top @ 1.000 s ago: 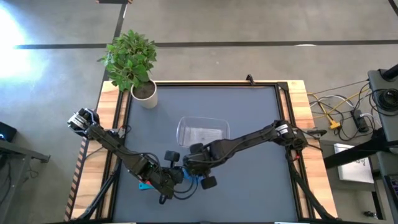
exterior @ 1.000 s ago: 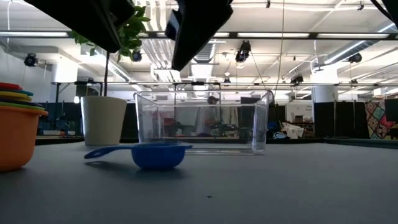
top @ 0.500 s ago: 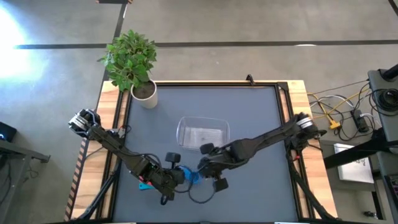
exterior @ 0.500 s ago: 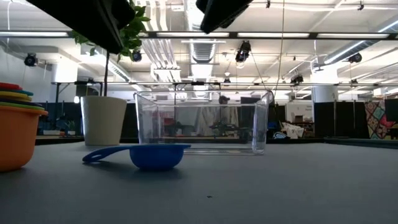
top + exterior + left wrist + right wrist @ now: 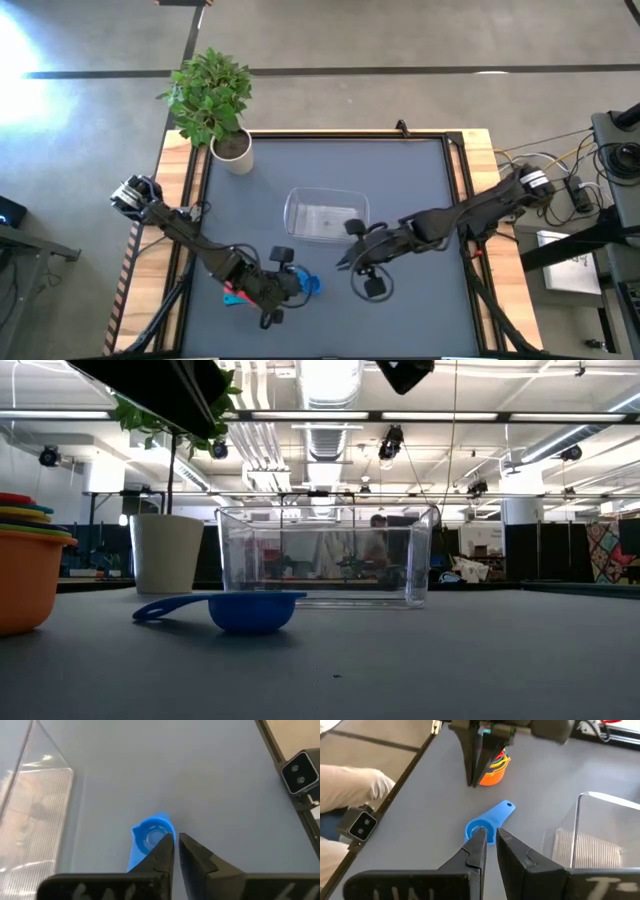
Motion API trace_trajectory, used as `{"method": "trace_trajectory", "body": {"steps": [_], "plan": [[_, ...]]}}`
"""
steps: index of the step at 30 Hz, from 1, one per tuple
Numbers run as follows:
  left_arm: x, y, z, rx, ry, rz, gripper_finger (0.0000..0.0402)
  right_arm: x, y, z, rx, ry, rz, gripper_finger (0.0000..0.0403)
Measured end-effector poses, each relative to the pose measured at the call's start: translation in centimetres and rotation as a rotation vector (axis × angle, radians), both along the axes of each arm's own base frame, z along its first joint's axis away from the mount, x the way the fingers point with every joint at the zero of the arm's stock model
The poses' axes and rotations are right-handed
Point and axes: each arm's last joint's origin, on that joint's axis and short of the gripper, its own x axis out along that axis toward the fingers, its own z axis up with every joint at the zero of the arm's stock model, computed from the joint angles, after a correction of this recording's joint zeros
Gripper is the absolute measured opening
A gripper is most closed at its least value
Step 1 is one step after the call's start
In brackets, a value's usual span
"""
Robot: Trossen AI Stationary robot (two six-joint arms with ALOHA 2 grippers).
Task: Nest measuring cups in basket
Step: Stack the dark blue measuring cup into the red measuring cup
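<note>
Blue measuring cup (image 5: 248,609) lies alone on the grey bench (image 5: 420,660), handle toward the stacked cups (image 5: 28,572) at the near left, orange one outermost. Left gripper (image 5: 283,284) hangs just beside the blue cup, fingers together, holding nothing. Right gripper (image 5: 345,263) sits off to the right of the blue cup, near the basket's front edge, fingers nearly together and empty. Clear basket (image 5: 326,216) stands mid-bench behind the blue cup, no cups inside. White plant pot (image 5: 233,150) with a leafy plant sits at the far left corner.
</note>
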Motion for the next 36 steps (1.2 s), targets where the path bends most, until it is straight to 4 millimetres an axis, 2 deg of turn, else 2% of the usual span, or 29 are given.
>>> {"method": "trace_trajectory", "body": {"steps": [12, 17, 23, 36], "plan": [[0.5, 1.1, -1.3, -0.031, 0.006, 0.013, 0.0141, -2.2, -0.9, -0.3, 0.022, -0.093, -0.018, 0.0034], [1.4, 1.3, -3.9, 0.009, 0.079, 0.012, 0.0179, -2.4, -0.9, -0.5, 0.031, -0.094, -0.021, 0.0034], [2.8, 1.8, -5.7, 0.014, 0.148, -0.007, 0.0209, -2.5, -1.0, -0.8, 0.033, -0.09, -0.022, 0.0034], [3.1, 4.1, -6.4, -0.016, 0.286, -0.041, 0.0243, -2.5, -1.0, -0.9, 0.03, -0.088, -0.017, 0.0034]]}}
